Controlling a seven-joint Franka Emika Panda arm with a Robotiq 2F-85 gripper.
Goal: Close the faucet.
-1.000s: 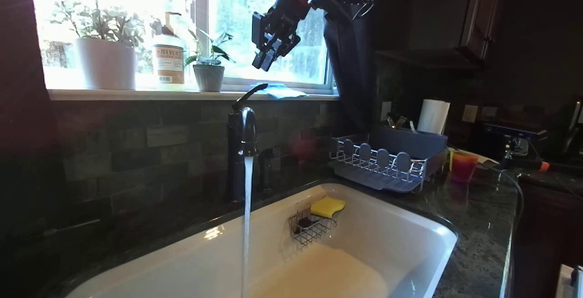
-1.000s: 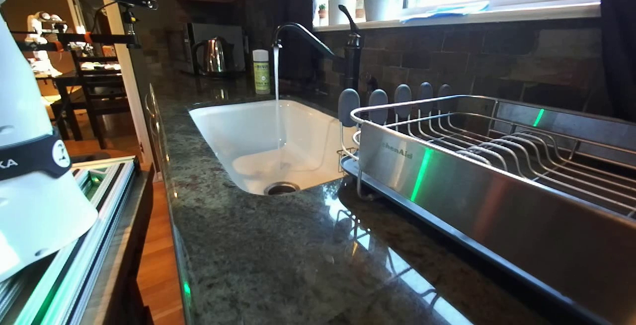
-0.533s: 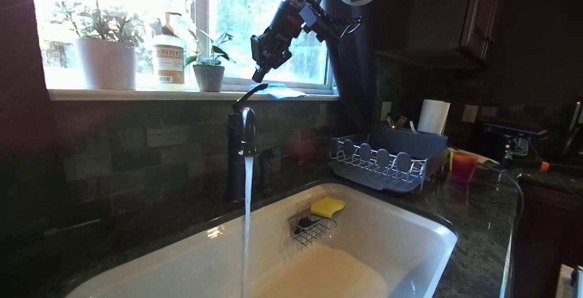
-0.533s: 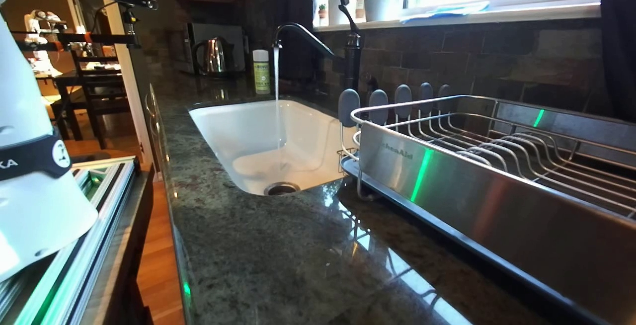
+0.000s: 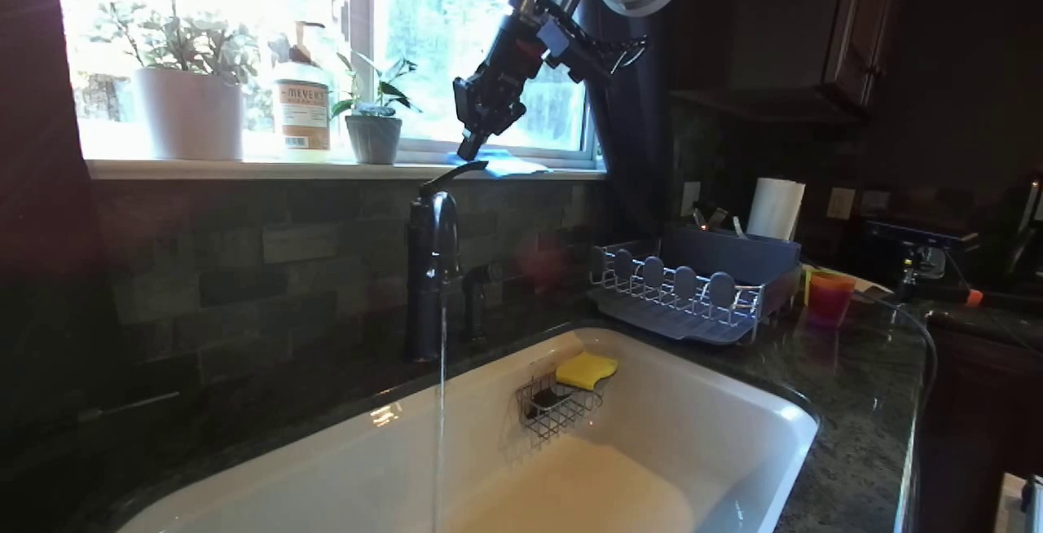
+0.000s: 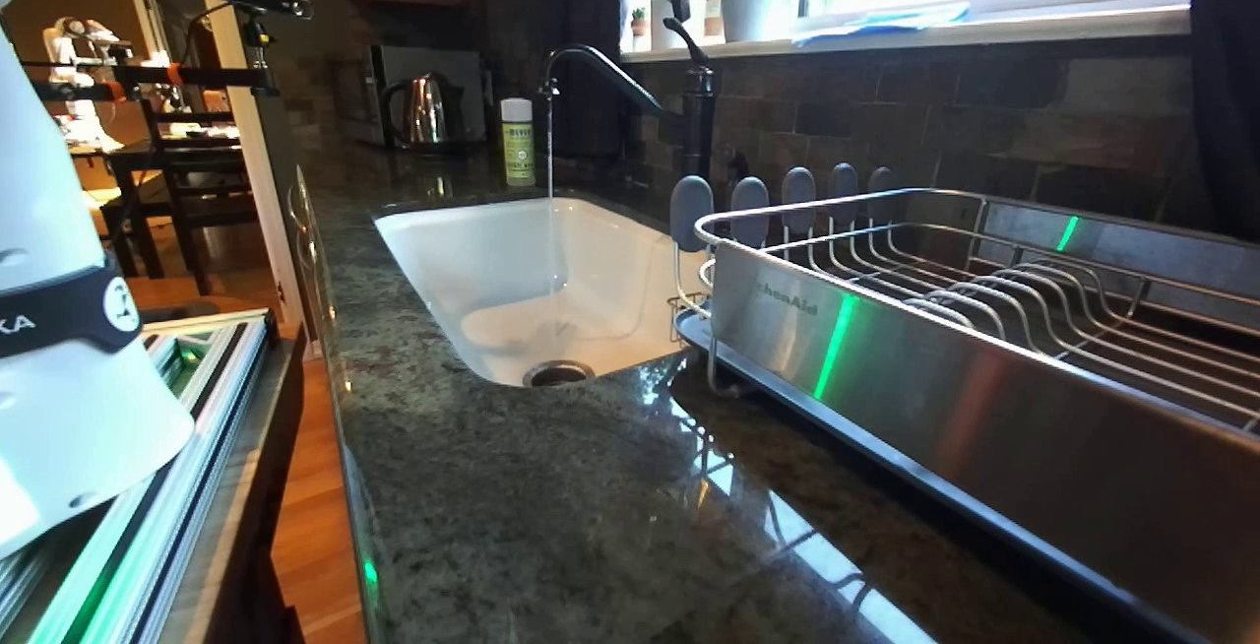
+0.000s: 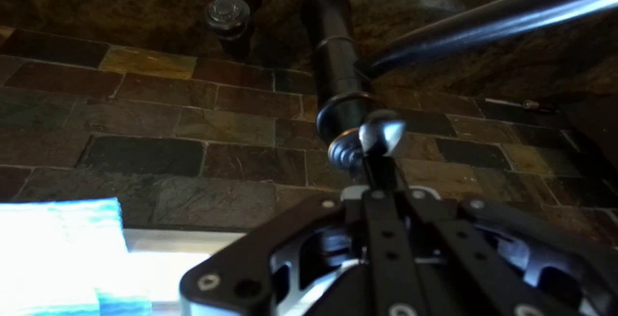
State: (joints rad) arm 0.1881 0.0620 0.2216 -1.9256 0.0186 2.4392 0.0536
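Note:
The faucet point(image 5: 421, 288) is a dark upright tap with a curved spout and a thin lever point(image 5: 453, 176) on top. It also shows in an exterior view point(image 6: 698, 117) and in the wrist view point(image 7: 333, 55). A thin stream of water point(image 5: 442, 370) runs from the spout into the sink. My gripper point(image 5: 468, 150) is shut and points down, with its tips at the lever's raised end, seemingly touching it from above. In the wrist view the gripper point(image 7: 384, 171) has its fingers together, with nothing seen between them, and the lever's end point(image 7: 381, 132) shows just beyond the tips.
A white sink point(image 5: 693, 403) lies below the spout, with a sponge point(image 5: 587, 370) in a wire caddy. A dish rack point(image 6: 965, 349) stands beside it. Potted plants point(image 5: 375, 138), a soap bottle point(image 5: 303, 109) and a blue cloth point(image 5: 507, 164) are on the windowsill behind.
My gripper came down onto the lever's end, then a little further down. The lever has tipped lower, and the water stream has become much thinner.

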